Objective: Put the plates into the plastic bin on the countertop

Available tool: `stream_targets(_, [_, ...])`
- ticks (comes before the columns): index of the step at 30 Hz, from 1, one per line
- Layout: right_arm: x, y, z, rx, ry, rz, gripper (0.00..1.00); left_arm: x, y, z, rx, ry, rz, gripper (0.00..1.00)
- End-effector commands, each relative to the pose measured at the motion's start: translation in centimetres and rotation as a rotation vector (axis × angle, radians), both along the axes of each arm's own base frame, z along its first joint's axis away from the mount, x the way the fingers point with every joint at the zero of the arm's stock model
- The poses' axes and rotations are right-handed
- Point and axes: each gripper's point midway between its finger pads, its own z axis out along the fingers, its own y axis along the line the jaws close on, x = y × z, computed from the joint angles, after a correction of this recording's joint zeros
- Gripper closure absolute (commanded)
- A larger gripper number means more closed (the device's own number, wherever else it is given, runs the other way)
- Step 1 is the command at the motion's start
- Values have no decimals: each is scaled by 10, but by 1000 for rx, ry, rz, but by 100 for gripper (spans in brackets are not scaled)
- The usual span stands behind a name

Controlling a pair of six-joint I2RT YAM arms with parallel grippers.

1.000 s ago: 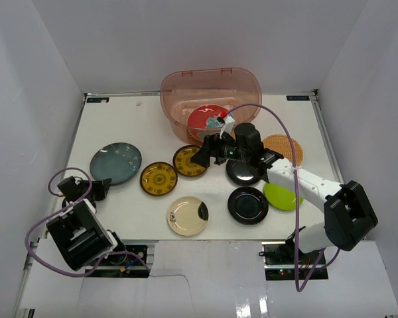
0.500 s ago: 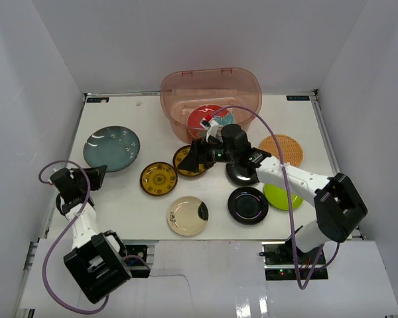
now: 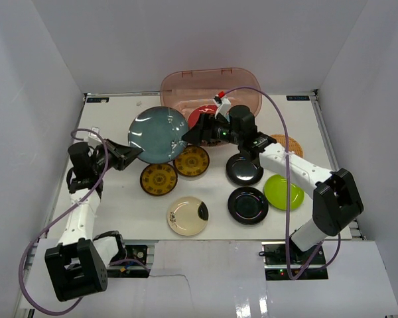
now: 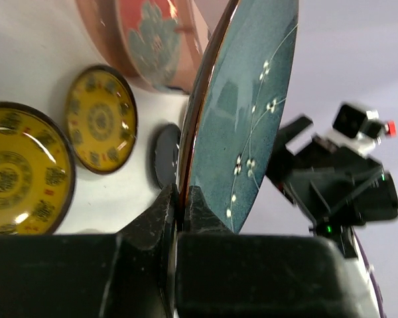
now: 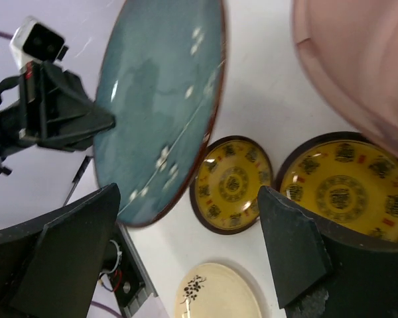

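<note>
The blue plate [image 3: 158, 134] is up off the worktop [image 3: 113, 116], held nearly level. The left tool [image 3: 124, 154] has it by the lower-left rim, its jaws pinched tight on the edge. The plate hangs just in front of the bin [image 3: 209, 78], toward its left end, over the two yellow plates [image 3: 158, 179].

The right tool [image 3: 194, 135] sits just beside the plate's right edge, jaws spread wide with nothing in them. I can't tell whether it touches the plate.

A red plate [image 3: 202, 116] lies in the bin. On the worktop sit a cream plate [image 3: 188, 215], two black plates [image 3: 248, 205] and a green plate [image 3: 283, 192]. A woven plate [image 3: 288, 142] is partly hidden behind the right arm [image 3: 298, 173].
</note>
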Motion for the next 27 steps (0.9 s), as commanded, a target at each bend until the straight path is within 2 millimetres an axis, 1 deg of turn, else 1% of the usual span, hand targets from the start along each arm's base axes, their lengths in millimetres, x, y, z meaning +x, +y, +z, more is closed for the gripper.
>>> stream_targets(1, [11, -12, 8, 18, -5, -37, 9, -14, -33, 64, 11, -218, -200, 100])
stream_targets(2, [11, -13, 8, 24, -3, -35, 2, -15, -38, 65, 16, -225, -231, 100])
stream_targets(3, [12, -15, 9, 29, 0, -33, 2, -17, -42, 67, 12, -227, -252, 100])
stream_targets(4, [14, -16, 10, 36, 4, -36, 8, -19, -47, 70, 11, -234, -278, 100])
stream_targets(5, [15, -16, 11, 49, 7, -37, 22, -20, -50, 71, 12, -238, -293, 100])
stream_targets(7, [16, -17, 14, 91, 38, -19, 33, -23, -57, 71, 10, -240, -333, 100])
stream_targets(8, [17, -17, 15, 108, 42, -13, 54, -23, -59, 75, 12, -250, -344, 100])
stream_targets(9, [20, -19, 15, 117, 52, -14, 63, -25, -62, 74, 11, -250, -369, 98])
stream_targets(10, [21, -20, 17, 124, 58, -18, 73, -25, -64, 76, 10, -253, -380, 93])
stream_targets(11, [22, -21, 21, 129, 52, -22, 88, -25, -65, 77, 12, -257, -386, 85])
stream_targets(12, [27, -25, 26, 136, 42, -39, 92, -26, -65, 77, 12, -258, -393, 60])
stream_targets(13, [30, -28, 31, 144, 37, -49, 92, -28, -67, 78, 25, -275, -403, 48])
stream_targets(14, [34, -32, 37, 154, 29, -61, 92, -28, -68, 79, 35, -288, -411, 38])
stream_targets(15, [46, -42, 49, 173, 14, -86, 92, -31, -71, 79, 44, -288, -425, 29])
stream_targets(16, [53, -47, 54, 188, 22, -103, 92, -34, -73, 80, 69, -319, -450, 3])
stream_targets(17, [61, -54, 62, 200, 10, -119, 92, -37, -77, 80, 77, -330, -467, 2])
stream_targets(18, [77, -67, 80, 220, -24, -155, 92, -41, -84, 82, 85, -345, -495, 2])
stream_targets(19, [87, -72, 83, 223, -27, -177, 92, -47, -94, 81, 106, -373, -537, 2])
stream_targets(20, [97, -79, 86, 227, -30, -203, 92, -50, -99, 79, 114, -366, -555, 2])
stream_targets(21, [113, -92, 99, 237, -51, -241, 92, -55, -107, 84, 127, -387, -585, 2])
stream_targets(22, [125, -97, 94, 232, -41, -262, 92, -56, -110, 83, 142, -381, -593, 2])
stream_targets(23, [138, -108, 93, 231, -37, -297, 92, -55, -111, 78, 185, -385, -587, 2])
stream_targets(24, [146, -112, 92, 229, -33, -314, 92, -57, -117, 84, 211, -409, -598, 2])
stream_targets(25, [159, -114, 86, 222, -19, -328, 92, -57, -118, 82, 233, -412, -595, 2])
stream_targets(26, [172, -123, 82, 199, -28, -369, 92, -58, -122, 79, 266, -425, -597, 2])
stream_targets(27, [181, -127, 77, 176, -27, -397, 92, -59, -123, 76, 278, -425, -597, 2])
